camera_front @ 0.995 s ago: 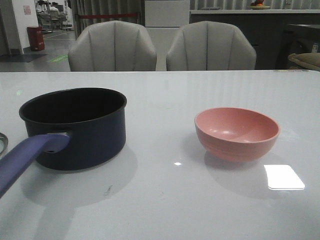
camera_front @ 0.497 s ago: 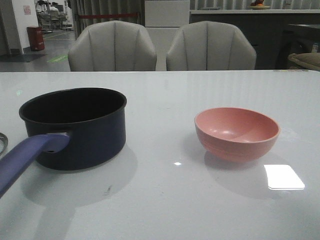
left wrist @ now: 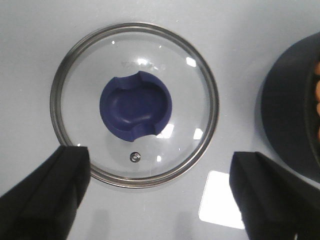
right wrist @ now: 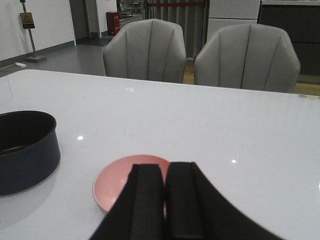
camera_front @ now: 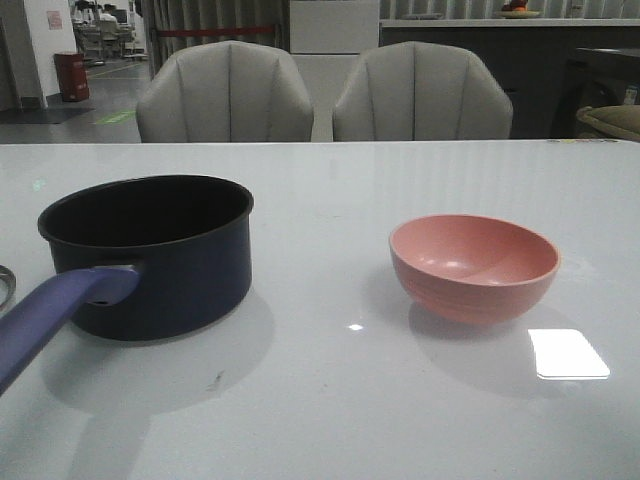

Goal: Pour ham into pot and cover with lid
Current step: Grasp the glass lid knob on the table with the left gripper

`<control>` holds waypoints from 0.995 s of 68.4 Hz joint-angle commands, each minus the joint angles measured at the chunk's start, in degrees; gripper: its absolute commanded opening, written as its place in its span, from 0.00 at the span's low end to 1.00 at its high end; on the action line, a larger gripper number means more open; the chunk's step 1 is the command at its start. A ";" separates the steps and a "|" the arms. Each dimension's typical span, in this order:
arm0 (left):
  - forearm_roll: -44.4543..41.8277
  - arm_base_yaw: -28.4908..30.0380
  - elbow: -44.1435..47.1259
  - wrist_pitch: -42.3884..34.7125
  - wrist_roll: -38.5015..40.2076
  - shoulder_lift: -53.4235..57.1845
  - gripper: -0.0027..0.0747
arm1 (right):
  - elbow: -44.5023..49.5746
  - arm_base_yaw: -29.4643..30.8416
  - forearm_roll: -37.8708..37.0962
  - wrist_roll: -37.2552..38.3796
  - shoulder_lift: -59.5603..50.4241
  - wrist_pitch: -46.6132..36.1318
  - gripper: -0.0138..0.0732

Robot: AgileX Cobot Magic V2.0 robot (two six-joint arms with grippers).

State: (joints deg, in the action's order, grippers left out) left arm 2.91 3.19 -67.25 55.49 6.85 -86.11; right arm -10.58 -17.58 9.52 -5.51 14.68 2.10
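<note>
On the glossy white table [camera_front: 330, 190] the dark navy saucepan [camera_front: 160, 255] stands upright on the left, its long purple-blue handle [camera_front: 55, 310] reaching toward the near left edge, and the salmon-pink bowl [camera_front: 473, 265] sits upright well apart from it on the right. The glass lid [left wrist: 134, 104] lies flat on the table just beside the pot, knob side up, its dark blue knob [left wrist: 136, 105] centred inside the silver rim (only a sliver of that rim shows at the left border of the front view). The left gripper [left wrist: 160, 192] hangs above the lid with its fingers [left wrist: 47, 192] spread wide, one to each side, touching nothing. At the border of that same view, orange-pink ham slices [left wrist: 316, 95] show inside the pot. The right gripper [right wrist: 165, 200] is held back short of the bowl, pointing nearly level toward it, with its two black fingers pressed together and nothing between them. Two grey chairs [camera_front: 225, 92] stand behind the table.
</note>
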 commanded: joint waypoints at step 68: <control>-2.91 1.30 -7.96 -1.56 -1.70 -18.54 0.82 | -1.57 -0.01 0.11 -0.69 0.36 -4.56 0.35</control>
State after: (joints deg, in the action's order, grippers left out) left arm 0.00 4.39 -73.61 55.56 5.30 -106.64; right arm -10.58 -17.58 9.52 -5.59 14.68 2.10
